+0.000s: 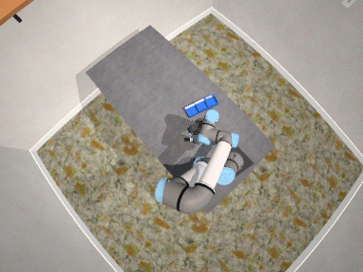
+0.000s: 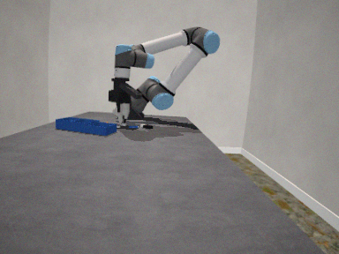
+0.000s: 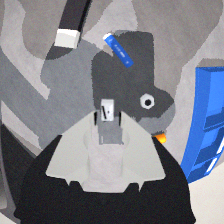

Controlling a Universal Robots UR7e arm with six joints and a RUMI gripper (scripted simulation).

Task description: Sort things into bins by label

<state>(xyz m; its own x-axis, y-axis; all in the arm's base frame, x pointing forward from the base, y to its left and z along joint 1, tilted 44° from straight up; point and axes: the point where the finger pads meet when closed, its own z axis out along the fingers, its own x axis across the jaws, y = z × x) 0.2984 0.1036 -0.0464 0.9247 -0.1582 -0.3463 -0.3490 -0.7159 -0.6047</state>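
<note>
The gripper (image 3: 107, 119) (image 2: 121, 125) points down low over the table, its fingertips a narrow gap apart with nothing gripped. A small silver-white piece (image 3: 107, 108) lies at the gap, just ahead of the tips. A hex nut (image 3: 147, 101) lies right of it. A blue stick with a white end (image 3: 119, 51) (image 2: 132, 127) lies beyond. A black block with a white end (image 3: 73, 25) (image 2: 146, 126) is at upper left. An orange thing (image 3: 160, 138) is mostly hidden behind the gripper. A blue bin row (image 2: 86, 126) (image 3: 199, 100) stands upright; its labels are unreadable.
The grey table (image 1: 128, 71) (image 2: 146, 190) carries the arm's base at one end. The bin row's long side stands close to the gripper, to the right in the wrist view. The arm's shadow darkens the area around the small things.
</note>
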